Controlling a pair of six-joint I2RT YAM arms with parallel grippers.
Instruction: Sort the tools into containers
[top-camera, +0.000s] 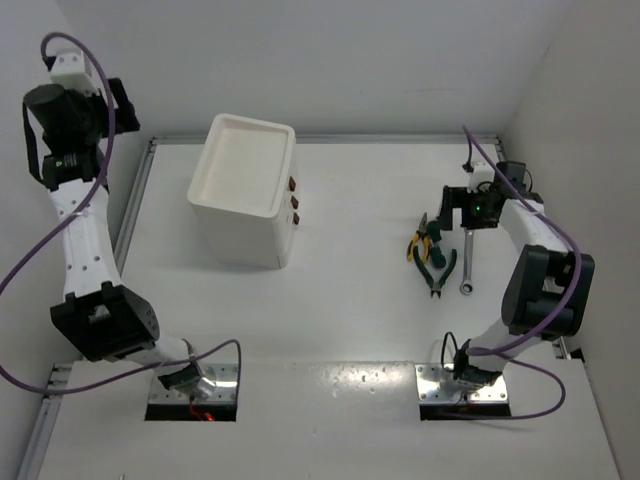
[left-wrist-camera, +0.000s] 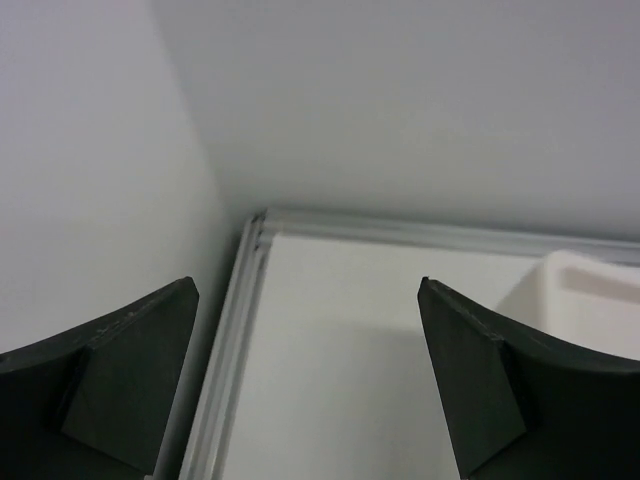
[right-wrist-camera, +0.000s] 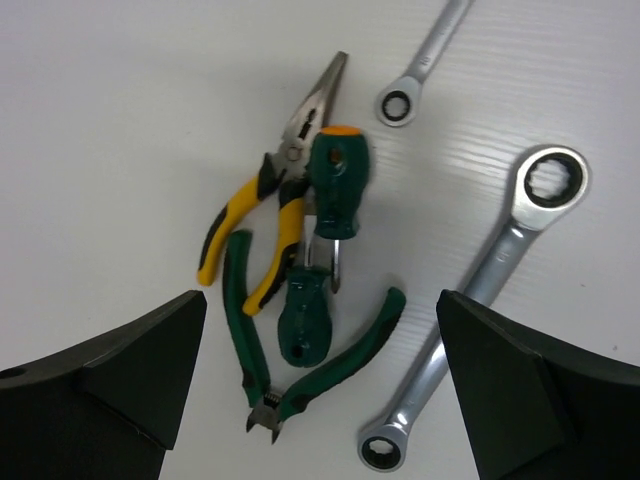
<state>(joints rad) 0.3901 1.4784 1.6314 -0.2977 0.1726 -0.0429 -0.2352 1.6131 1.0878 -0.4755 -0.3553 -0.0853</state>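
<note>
My right end effector (right-wrist-camera: 322, 295), spread and empty, hangs above the yellow pliers (right-wrist-camera: 240, 208), mid-frame, long axis lower left to upper right; left arm (top-camera: 85, 240) well apart.

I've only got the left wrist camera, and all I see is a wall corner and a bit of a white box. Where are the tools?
Observer: The tools lie clustered on the right side of the table, well apart from the white box.
Operator: Is the right arm holding any?
Observer: No, the right gripper hangs open above the cluster, gripping nothing.
Operator: Are the box's drawers open?
Observer: The three drawers look shut; their brown knobs face the tools.
</note>
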